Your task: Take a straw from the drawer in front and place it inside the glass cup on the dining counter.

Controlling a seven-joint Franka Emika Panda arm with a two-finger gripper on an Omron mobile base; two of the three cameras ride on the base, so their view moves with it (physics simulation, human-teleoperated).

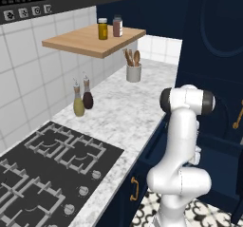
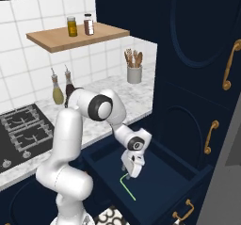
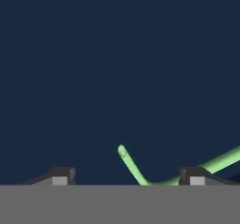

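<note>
The two dark fingertips [image 3: 61, 175] stand apart, and between them the straw [image 3: 133, 168] lies on the navy floor of the drawer [image 2: 188, 165] — its bend sits in the gap, one leg running past the right tip. Whether a tip touches it, I cannot tell. The right base view shows the gripper [image 2: 128, 173] low inside the open drawer, over the straw's bent end, with bare floor toward the front wall. The left base view gives instead the marbled counter [image 1: 128, 112] and stove [image 1: 47, 174].
</note>
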